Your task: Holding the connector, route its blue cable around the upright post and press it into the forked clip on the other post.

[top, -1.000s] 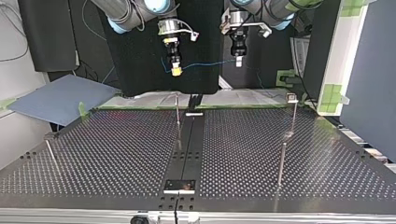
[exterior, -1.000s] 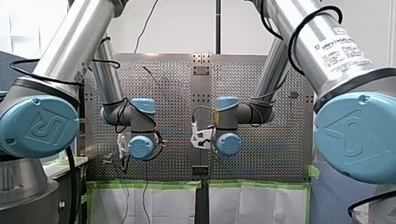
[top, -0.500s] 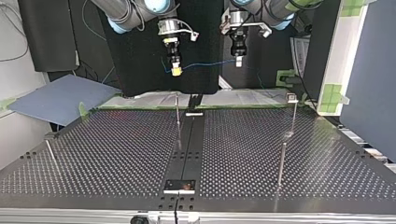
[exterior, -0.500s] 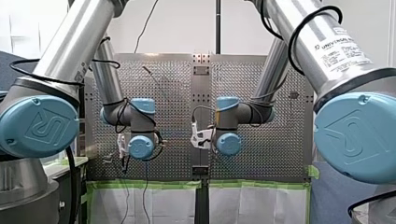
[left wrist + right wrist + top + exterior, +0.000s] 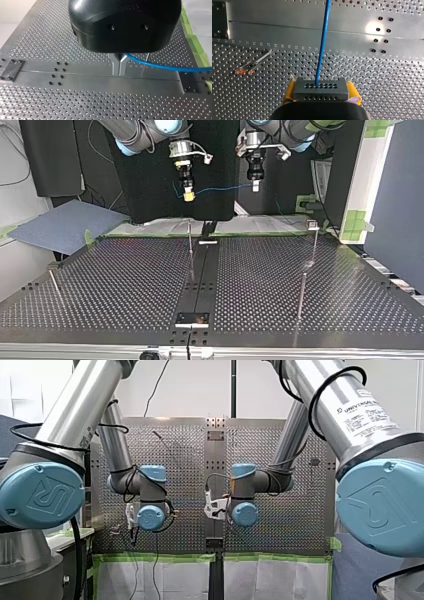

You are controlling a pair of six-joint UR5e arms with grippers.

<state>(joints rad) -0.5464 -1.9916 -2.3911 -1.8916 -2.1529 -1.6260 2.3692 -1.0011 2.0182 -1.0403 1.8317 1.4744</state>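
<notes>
Perforated metal counter (image 5: 125,280) underneath, black cloth (image 5: 145,180) hung behind. Clenched in my right tool (image 5: 321,87): the grey connector (image 5: 320,94), yellow pads (image 5: 289,91) on its two short ends. Pinched in my left tool (image 5: 119,73), between closed metal fingers (image 5: 115,66): the blue cable (image 5: 322,45) itself, some way along from the connector. Both held high above the upright post (image 5: 190,242), touching nothing on the counter; right tool nearly over the second post in the top view, left tool off to one side; that post's small head is probably the forked clip, too small to confirm.

Judged as carrying only: no wrap around the upright post yet, nothing pressed into a clip. Next: lower the span beside the upright post, swing round it under light tension, then across and down into the fork, lined up with its slot.

Connector's long axis crosswise between the pads, holed face pointing straight ahead of the right tool. Cable leaving that face on the same line, then running roughly level from tool to tool.
</notes>
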